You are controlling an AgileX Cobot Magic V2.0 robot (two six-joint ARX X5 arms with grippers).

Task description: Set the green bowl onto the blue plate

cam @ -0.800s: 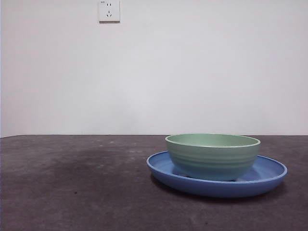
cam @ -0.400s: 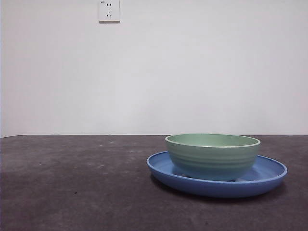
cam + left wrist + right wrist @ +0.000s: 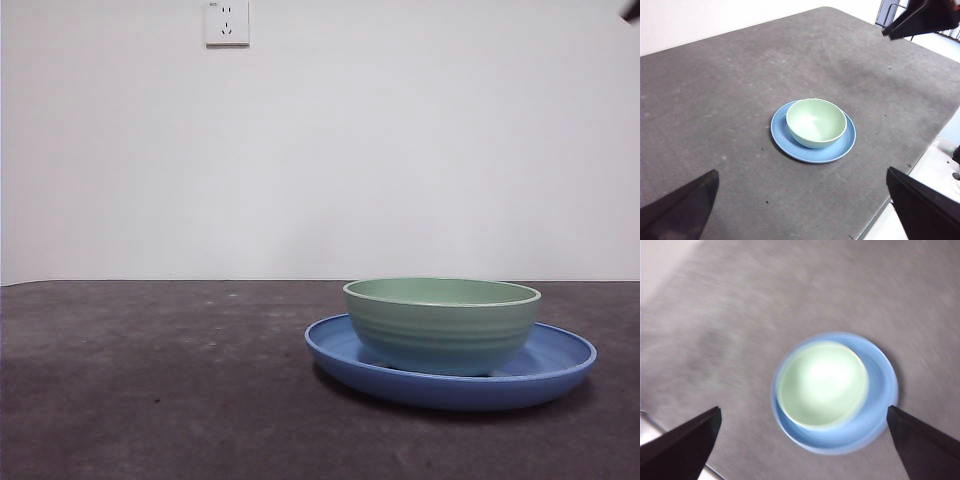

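The green bowl (image 3: 442,322) stands upright inside the blue plate (image 3: 560,362) on the dark table, right of centre in the front view. The left wrist view shows the bowl (image 3: 816,122) on the plate (image 3: 790,147) from high above, a little off the plate's centre. My left gripper (image 3: 801,172) is open and empty, far above them. The blurred right wrist view shows the bowl (image 3: 822,383) on the plate (image 3: 880,410) below my open, empty right gripper (image 3: 804,408). The right arm shows as a black tip (image 3: 630,10) and as a dark shape (image 3: 922,17).
The grey table (image 3: 715,100) ends at an edge (image 3: 920,150) some way from the plate in the left wrist view. A wall socket (image 3: 227,22) is on the white back wall. A metal rack (image 3: 885,10) stands beyond the table's far corner.
A black arm tip has come into the front view's top right corner. The bowl and plate have not moved.
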